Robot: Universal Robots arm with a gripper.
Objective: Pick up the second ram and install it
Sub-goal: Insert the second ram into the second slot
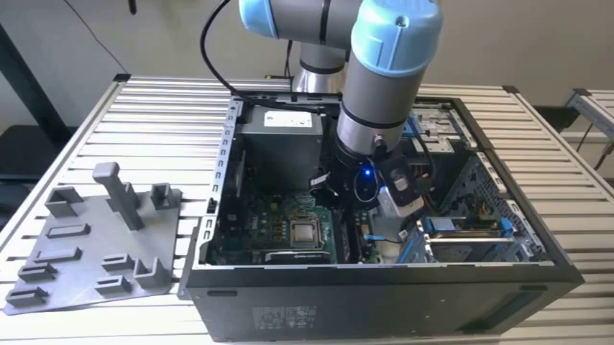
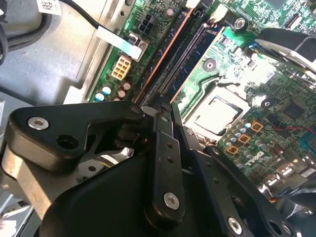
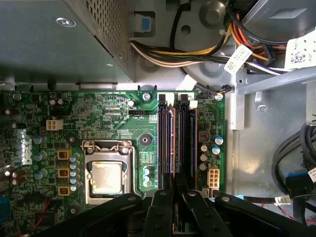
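My gripper (image 1: pixel 369 226) is down inside the open computer case (image 1: pixel 223 165), over the motherboard (image 3: pixel 98 103). In both wrist views its black fingers (image 3: pixel 163 202) come together to a narrow tip, and I see a memory stick held between them. The gripper (image 3: pixel 176 191) (image 2: pixel 163 106) sits at the middle of the four memory slots, along their length. A long dark stick stands in each of two slots, one (image 3: pixel 166 143) beside the processor socket (image 3: pixel 106 173) and one (image 3: pixel 186 143) beside the capacitors. I cannot tell which of the two is the second ram.
A gray plastic tray (image 1: pixel 86 280) with raised blocks lies on the slatted table at the exterior view's left. The power supply (image 1: pixel 278 133) and bundled cables (image 3: pixel 197 49) sit at the case's far end. A drive cage (image 1: pixel 470 230) stands at the exterior view's right.
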